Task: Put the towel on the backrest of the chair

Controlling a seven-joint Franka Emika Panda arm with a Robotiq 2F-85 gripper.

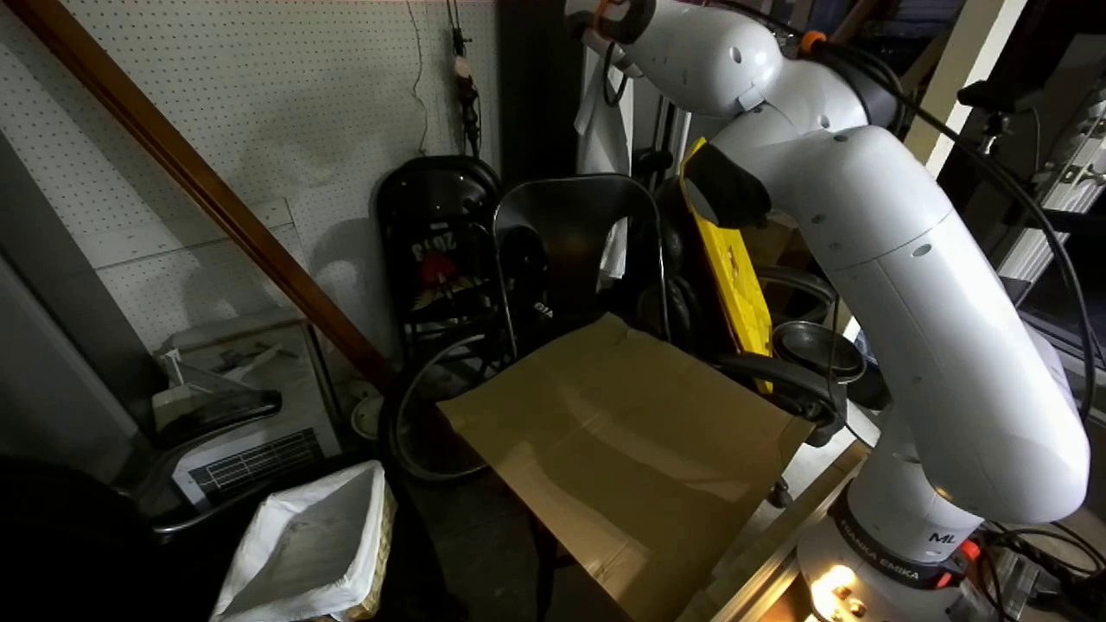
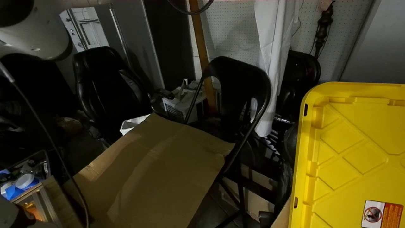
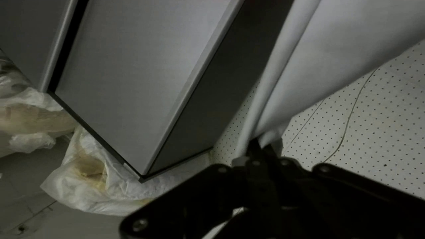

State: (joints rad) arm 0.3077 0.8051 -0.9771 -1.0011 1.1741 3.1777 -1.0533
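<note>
The white towel (image 1: 603, 130) hangs long and narrow from above, and it also shows in an exterior view (image 2: 273, 63). The chair is a black metal one, and its backrest (image 1: 579, 212) shows in both exterior views (image 2: 237, 80). The towel hangs behind the backrest in both exterior views. Part of it shows through the backrest's side gap; I cannot tell whether they touch. In the wrist view my gripper (image 3: 265, 146) is shut on the towel (image 3: 325, 59), which spreads to the upper right. The fingertips are not visible in the exterior views.
A cardboard sheet (image 1: 622, 449) lies in front of the chair. A yellow lid (image 2: 357, 142) stands upright beside it. A white-lined basket (image 1: 311, 544), a black padded chair (image 2: 107, 85) and a slanted wooden beam (image 1: 199, 186) are around. A grey cabinet (image 3: 142, 73) shows in the wrist view.
</note>
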